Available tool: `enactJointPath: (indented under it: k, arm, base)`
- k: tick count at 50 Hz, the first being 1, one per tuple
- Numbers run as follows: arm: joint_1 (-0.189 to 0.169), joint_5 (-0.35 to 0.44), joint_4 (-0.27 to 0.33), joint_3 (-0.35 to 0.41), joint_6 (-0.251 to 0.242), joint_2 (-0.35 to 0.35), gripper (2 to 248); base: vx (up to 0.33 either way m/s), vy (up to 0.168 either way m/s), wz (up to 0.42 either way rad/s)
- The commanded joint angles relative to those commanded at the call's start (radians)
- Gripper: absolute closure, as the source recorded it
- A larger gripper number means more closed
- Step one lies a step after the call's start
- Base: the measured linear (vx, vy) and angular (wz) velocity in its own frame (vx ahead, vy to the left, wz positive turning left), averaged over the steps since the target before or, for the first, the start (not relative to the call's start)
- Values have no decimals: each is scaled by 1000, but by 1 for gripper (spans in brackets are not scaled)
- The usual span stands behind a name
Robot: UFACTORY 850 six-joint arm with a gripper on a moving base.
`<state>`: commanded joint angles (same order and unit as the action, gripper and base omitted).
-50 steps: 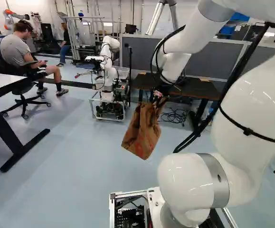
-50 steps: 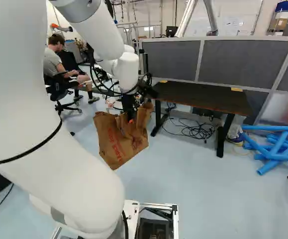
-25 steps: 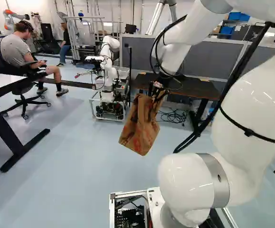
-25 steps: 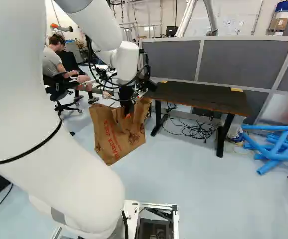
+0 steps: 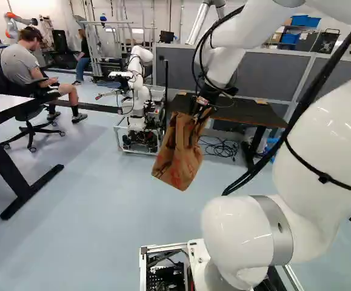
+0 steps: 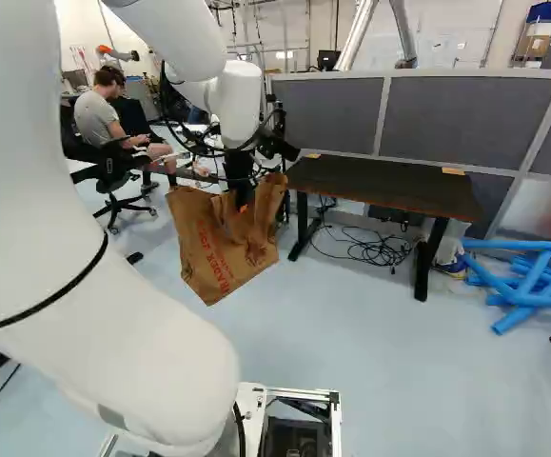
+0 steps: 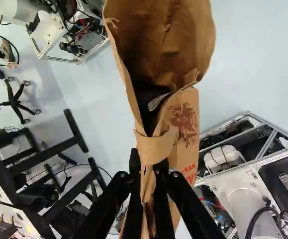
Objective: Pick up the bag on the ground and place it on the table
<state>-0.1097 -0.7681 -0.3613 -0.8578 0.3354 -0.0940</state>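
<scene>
Pale floor (image 5: 102,218) beneath; pincer (image 6: 243,202) clamps bag (image 6: 216,252), its inside partly dark.

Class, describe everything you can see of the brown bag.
The brown bag looks like creased paper, with red print. Its mouth gapes, its inside partly shadowed. The gripper pinches its bunched rim between both fingers, and it hangs tilted above the floor, short of the dark table.

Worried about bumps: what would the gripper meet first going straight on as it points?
Likely the floor below; the brown paper bag clamped in the gripper would touch down first. How far down is unclear.
</scene>
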Motion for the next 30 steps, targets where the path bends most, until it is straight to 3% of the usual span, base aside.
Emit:
enactJointPath:
  k: [16,30]
  arm:
    - [0,0,0,0,0,0,229]
    - [0,0,0,0,0,0,229]
  base:
    - [-12,-11,-27]
    - [2,-110,1]
